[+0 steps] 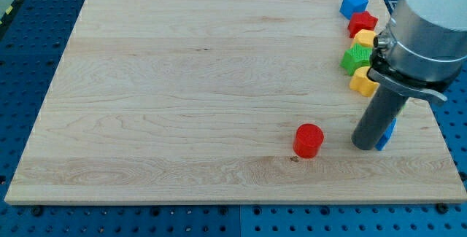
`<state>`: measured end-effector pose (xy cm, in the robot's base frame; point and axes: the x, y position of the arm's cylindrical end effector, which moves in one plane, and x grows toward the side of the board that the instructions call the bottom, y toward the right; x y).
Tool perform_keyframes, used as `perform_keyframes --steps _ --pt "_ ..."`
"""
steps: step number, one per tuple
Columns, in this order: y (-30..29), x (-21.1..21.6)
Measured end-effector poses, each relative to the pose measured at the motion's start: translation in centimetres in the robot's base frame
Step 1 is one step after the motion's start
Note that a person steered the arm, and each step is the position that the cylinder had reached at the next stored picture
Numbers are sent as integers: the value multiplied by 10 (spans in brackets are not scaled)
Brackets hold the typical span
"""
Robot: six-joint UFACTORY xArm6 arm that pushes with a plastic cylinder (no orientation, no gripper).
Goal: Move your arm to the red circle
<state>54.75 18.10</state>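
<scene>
Since the rod's tip (365,146) sits just off the small red cylinder block (309,140), at its 3 o'clock with a visible gap, I'd call the approach mostly done but not closed. Remaining: a short slide toward 9 o'clock to reach it.

Red circle is on the pale wooden board (182,84), lower right of centre, alone, well apart from the others.

Tool is a plain dark rod, nothing to open or close, holds nothing. A blue block (387,133) pokes out right behind the tip; touching or not, can't tell.

Stacked along the board's edge toward 1 o'clock: blue block (354,4), red block (362,24), yellow block (363,38), green block (355,58), another yellow block (362,82). Shapes unclear.
</scene>
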Motion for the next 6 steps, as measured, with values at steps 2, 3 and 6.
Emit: perform_keyframes --steps 2,3,6 --pt "1 33" --pt "-23 51" --pt "-131 9"
